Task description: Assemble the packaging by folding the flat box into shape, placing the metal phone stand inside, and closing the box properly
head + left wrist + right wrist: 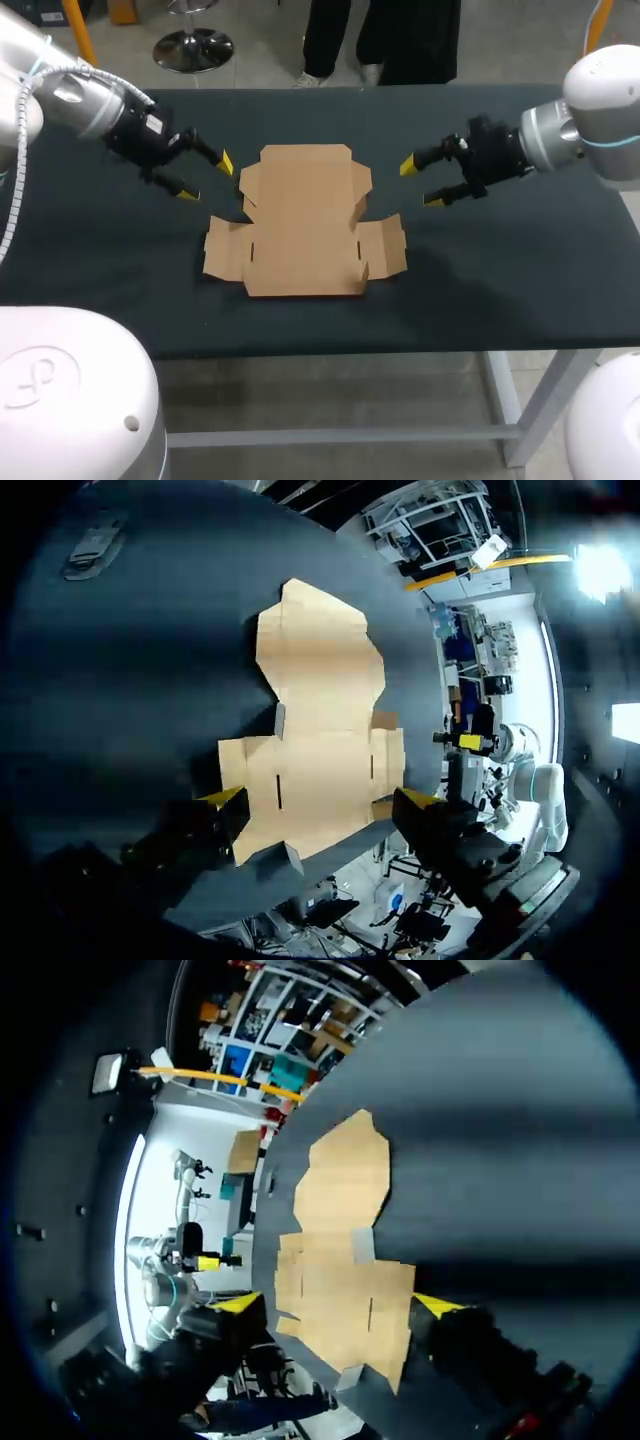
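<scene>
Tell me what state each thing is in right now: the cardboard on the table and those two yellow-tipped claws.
Cardboard box: unfolded, lying flat on the table, not yet shaped.
Left gripper: jaws open, holding nothing, beside the box and apart from it.
Right gripper: jaws open, holding nothing, at the box's other side and apart from it.
</scene>
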`<state>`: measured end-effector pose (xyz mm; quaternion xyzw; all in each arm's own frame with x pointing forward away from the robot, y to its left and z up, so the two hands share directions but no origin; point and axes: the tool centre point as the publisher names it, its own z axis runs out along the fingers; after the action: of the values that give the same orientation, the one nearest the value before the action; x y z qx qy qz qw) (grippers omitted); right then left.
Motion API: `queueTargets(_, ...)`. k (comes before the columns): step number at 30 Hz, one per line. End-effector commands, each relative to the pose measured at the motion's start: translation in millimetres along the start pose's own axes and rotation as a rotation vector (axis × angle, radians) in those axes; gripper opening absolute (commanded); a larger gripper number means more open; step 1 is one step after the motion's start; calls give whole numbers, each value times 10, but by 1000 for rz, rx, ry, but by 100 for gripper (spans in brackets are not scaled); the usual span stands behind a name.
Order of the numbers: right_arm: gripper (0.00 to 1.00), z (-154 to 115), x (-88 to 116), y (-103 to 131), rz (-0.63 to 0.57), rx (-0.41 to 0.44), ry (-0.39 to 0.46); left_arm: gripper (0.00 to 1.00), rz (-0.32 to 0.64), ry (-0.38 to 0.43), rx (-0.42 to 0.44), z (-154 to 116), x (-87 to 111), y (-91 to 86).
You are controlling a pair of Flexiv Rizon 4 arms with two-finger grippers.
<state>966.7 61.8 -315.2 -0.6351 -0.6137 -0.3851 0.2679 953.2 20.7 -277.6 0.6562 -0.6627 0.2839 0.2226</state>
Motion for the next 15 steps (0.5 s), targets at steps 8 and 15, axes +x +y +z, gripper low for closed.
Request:
queueTargets(8,100,317,-78,491,-2,28,-29,100,-14,-15,-40,-46,-33,-441)
queueTargets(15,100,514,-182,641,26,47,-13,100,-32,2,-61,-76,-115,-642)
